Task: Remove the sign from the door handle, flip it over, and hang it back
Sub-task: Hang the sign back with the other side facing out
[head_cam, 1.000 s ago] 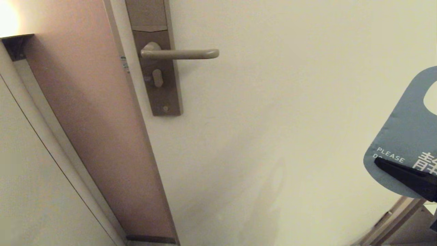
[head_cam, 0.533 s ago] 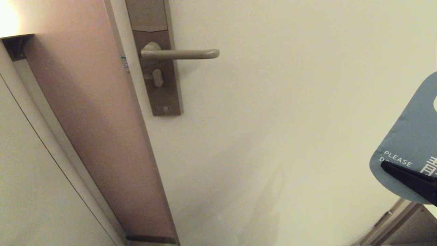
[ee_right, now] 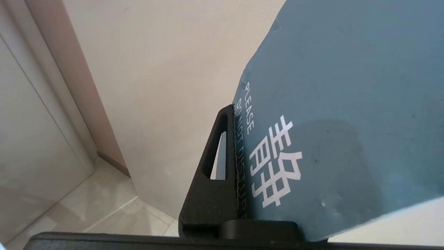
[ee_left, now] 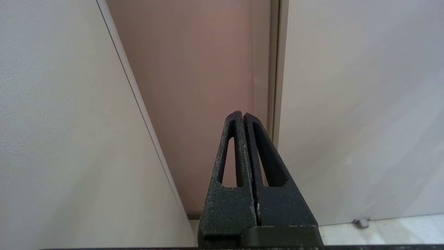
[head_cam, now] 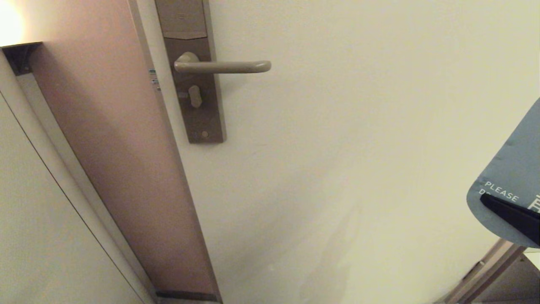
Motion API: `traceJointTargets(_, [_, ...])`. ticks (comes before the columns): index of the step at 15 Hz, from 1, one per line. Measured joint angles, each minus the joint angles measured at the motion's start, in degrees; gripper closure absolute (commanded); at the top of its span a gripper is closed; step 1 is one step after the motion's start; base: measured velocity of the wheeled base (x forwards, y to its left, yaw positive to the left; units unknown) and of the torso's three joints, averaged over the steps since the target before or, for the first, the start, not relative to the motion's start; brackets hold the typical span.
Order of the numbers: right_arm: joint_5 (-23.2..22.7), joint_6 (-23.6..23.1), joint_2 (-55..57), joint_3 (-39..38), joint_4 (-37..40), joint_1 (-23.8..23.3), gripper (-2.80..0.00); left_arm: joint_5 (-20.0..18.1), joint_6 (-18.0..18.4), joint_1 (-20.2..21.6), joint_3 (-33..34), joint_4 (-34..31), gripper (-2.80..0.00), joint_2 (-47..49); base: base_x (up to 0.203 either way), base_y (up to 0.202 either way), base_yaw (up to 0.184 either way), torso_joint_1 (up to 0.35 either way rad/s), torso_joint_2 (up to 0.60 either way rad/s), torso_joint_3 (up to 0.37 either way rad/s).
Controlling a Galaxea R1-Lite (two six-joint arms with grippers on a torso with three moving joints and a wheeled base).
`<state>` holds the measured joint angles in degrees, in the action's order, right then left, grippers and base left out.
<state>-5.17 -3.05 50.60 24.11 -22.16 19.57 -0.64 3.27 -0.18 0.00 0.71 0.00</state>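
Note:
The door handle [head_cam: 223, 66] is bare, a bronze-grey lever on its tall lock plate [head_cam: 198, 105]. The sign [head_cam: 512, 181] is at the far right edge of the head view, well right of and below the handle, teal "PLEASE DO NOT DISTURB" side showing; its hole is out of view. My right gripper [head_cam: 512, 215] is shut on the sign's lower end. In the right wrist view the sign [ee_right: 347, 104] fills the right half of the frame, one black finger [ee_right: 211, 173] pressed on its teal face; the other finger is hidden behind the card. My left gripper [ee_left: 242, 116] is shut and empty, low by the door frame.
The cream door [head_cam: 358, 126] fills the middle. A pinkish-brown door jamb [head_cam: 118, 147] and a pale wall panel [head_cam: 38, 236] lie to the left. A small thumb-turn knob [head_cam: 194, 96] sits under the lever. Tiled floor [ee_right: 104, 211] shows below.
My right gripper has carried the sign further right, so the oval hole has left the head view. The handle and the left arm have not moved.

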Motion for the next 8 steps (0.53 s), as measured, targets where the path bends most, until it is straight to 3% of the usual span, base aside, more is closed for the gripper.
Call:
traceJointTargets(3, [1.7, -0.04, 0.99, 0.55, 0.04, 0.0, 0.0, 0.04, -2.31, 0.0, 0.0, -0.02, 0.0, 0.0, 0.0, 0.0, 0.0, 0.0, 0.0, 0.0])
traceJointTargets(8, [3.83, -0.43, 6.0, 3.47, 0.21, 0.09, 0.0, 0.04, -2.58, 0.0, 0.0, -0.02, 0.0, 0.0, 0.0, 0.0, 0.0, 0.0, 0.0, 0.0])
